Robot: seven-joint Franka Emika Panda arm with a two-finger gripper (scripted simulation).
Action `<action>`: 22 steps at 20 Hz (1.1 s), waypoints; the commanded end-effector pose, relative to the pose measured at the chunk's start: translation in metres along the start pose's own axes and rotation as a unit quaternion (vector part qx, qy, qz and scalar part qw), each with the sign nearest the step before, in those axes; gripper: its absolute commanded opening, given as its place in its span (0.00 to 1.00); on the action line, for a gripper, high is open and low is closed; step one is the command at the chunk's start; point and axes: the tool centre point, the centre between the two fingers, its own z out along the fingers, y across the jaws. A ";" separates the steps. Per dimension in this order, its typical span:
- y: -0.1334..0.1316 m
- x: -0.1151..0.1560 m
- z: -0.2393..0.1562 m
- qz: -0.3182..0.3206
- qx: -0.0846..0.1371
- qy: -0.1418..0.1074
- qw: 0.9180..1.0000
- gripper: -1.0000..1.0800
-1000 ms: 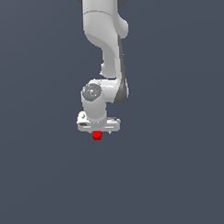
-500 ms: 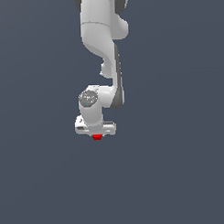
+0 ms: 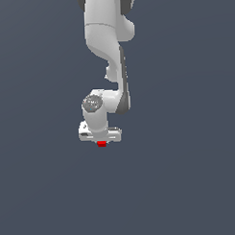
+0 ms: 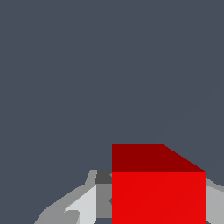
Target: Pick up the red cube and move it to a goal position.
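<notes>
fingers of the hand sit on either side of the red cube (its lower part peeks out beneath the hand). whether they actually grip it cannot be told.

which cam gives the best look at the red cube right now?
Wrist view. The red cube fills much of the frame, showing two faces and crisp edges, with a claw finger beside it. In the exterior view the red cube is only a tiny red patch peeking out under the white claw.

A glossy white arm with dark grey joint seams and a grey round wrist cap.
</notes>
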 end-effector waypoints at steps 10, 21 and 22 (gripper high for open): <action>-0.017 -0.006 -0.023 0.000 0.000 0.000 1.000 0.00; -0.078 -0.026 -0.106 0.000 0.000 0.000 1.000 0.00; -0.085 -0.028 -0.115 0.000 0.000 0.000 1.000 0.00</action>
